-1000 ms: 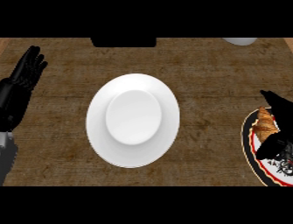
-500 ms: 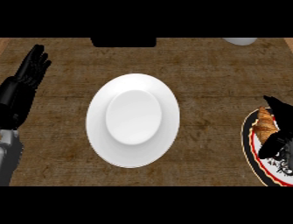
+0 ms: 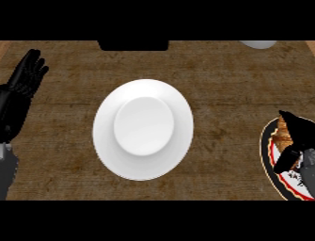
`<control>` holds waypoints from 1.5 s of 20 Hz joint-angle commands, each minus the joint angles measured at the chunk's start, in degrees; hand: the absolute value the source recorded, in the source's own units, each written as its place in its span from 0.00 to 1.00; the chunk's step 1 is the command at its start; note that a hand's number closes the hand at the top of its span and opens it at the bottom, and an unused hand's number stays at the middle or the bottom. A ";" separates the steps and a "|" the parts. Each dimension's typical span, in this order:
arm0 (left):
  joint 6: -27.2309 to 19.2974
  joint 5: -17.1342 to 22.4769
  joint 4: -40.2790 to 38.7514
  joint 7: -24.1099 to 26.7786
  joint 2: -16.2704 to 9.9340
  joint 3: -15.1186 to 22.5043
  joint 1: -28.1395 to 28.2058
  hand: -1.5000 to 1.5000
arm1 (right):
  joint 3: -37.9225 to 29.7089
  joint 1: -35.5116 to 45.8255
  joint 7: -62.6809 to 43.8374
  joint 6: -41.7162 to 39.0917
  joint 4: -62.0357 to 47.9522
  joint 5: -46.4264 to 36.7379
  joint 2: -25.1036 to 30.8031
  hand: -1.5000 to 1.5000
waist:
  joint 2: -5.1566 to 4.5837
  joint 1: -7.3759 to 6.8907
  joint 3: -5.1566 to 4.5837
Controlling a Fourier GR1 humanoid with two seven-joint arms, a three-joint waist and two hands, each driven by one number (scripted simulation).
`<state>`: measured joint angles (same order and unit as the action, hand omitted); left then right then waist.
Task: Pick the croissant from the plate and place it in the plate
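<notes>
The croissant lay on the dark-rimmed plate at the right edge of the view, mostly hidden under the right hand. That hand was over it with fingers curled down, but I cannot tell if it already grasped the croissant. The white plate in the middle of the counter had nothing on it, so the transfer was not done. Between both plates the counter was free. The left hand rested released at the left edge.
</notes>
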<state>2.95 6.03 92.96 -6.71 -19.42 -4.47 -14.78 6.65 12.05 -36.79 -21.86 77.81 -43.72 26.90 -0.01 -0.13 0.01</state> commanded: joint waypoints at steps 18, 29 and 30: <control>1.31 -2.36 -3.56 2.01 2.36 -1.79 -0.68 0.50 | -4.56 -21.01 22.26 21.03 10.98 -8.44 6.44 1.00 | 0.18 1.02 -0.04; 2.52 -1.15 -1.09 -1.16 1.59 -2.81 -1.00 0.50 | -4.40 -24.76 22.39 17.50 40.74 -1.11 3.03 1.00 | 0.36 1.03 -0.08; 3.18 -1.23 -0.75 0.29 0.99 -3.21 0.50 0.50 | -4.30 -22.19 22.72 16.48 40.65 0.61 2.58 1.00 | 0.26 0.40 -0.07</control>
<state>4.43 3.61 91.83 -6.90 -17.00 -6.29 -15.39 1.91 -11.38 -14.87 -3.22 110.88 -46.90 30.38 0.27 0.76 -0.07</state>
